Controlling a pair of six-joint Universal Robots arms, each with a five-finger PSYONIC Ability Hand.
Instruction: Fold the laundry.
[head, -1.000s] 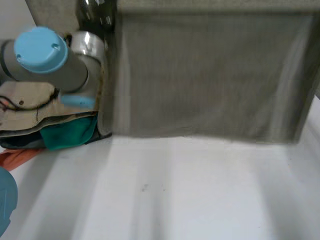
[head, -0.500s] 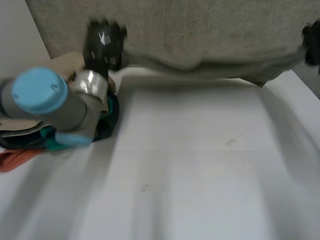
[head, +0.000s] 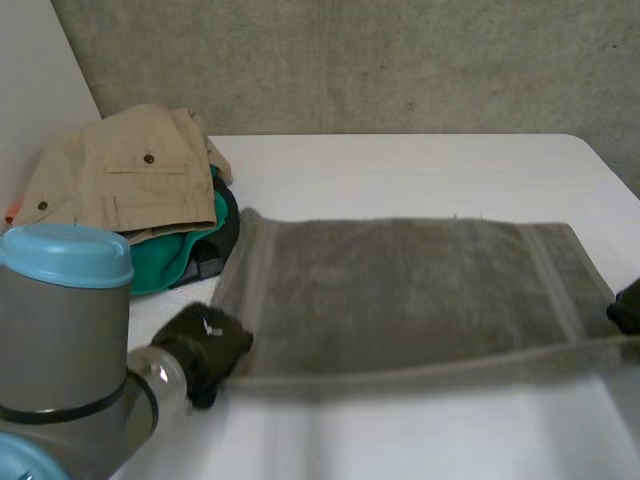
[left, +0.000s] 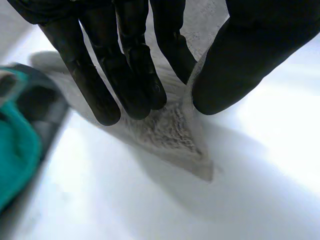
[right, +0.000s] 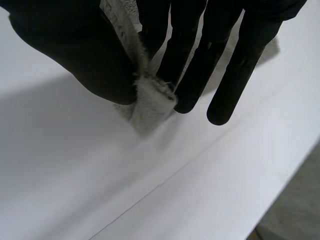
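Khaki garment (head: 120, 175) tops an unsorted heap at the table's far left. A teal garment (head: 170, 262) and something dark lie bunched beneath it, all unfolded.

Left hand (head: 205, 345): at the near-left corner of the towel (head: 400, 290). Its wrist view has straight fingers on one face of the cloth and the thumb on the other, pinching the corner, whose tip touches the white table (head: 400, 445).

Towel: grey-olive terry, spread wide across the middle of the table in what looks like a single layer. Its far edge lies flat, and its left end sits just beside the heap. The near edge runs straight between the two hands.

Right hand (head: 630, 308): at the near-right corner. Its wrist view shows the hemmed corner nipped between thumb and fingers, just above the tabletop.

Progress, as judged: the towel is laid out and held by both near corners, but no fold is in it yet. The first fold is likely near edge over to far edge, with halving after that. The heap has not been started, so most of the job remains.

Writing: none legible. No tag or brand shows on the towel. The khaki garment shows two plain dark buttons and a pocket seam.
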